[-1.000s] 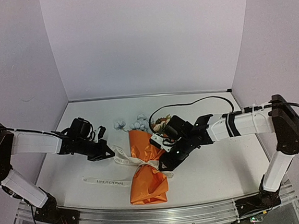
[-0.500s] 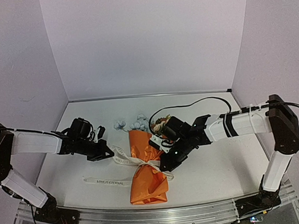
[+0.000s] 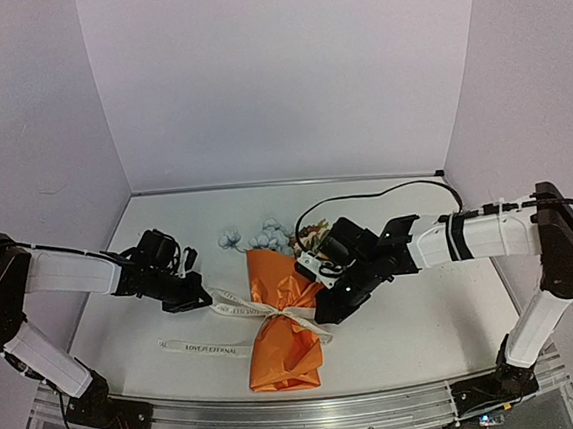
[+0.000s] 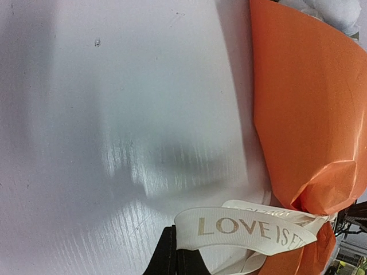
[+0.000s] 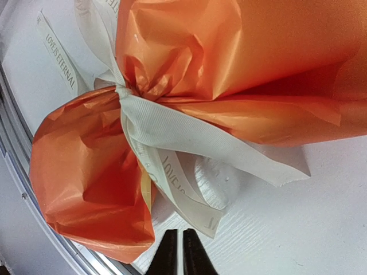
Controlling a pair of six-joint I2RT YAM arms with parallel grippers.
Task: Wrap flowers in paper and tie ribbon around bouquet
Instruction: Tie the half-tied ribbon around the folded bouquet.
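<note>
Left gripper (image 3: 204, 300) is pinching the long white translucent ribbon (image 3: 236, 304) with dark lettering, its jaws closed on it just left of the cone-shaped orange paper bouquet (image 3: 283, 345). The bouquet is lying on the white table (image 3: 426, 313) between the arms. The left wrist view is showing the ribbon looping across the fingertips (image 4: 172, 260). Right gripper (image 5: 180, 252) is sitting nearly closed and empty beside the ribbon's loose tails, which the overhead view is showing. Pale blue and white flowers (image 3: 267, 238) are showing at the cone's far end.
</note>
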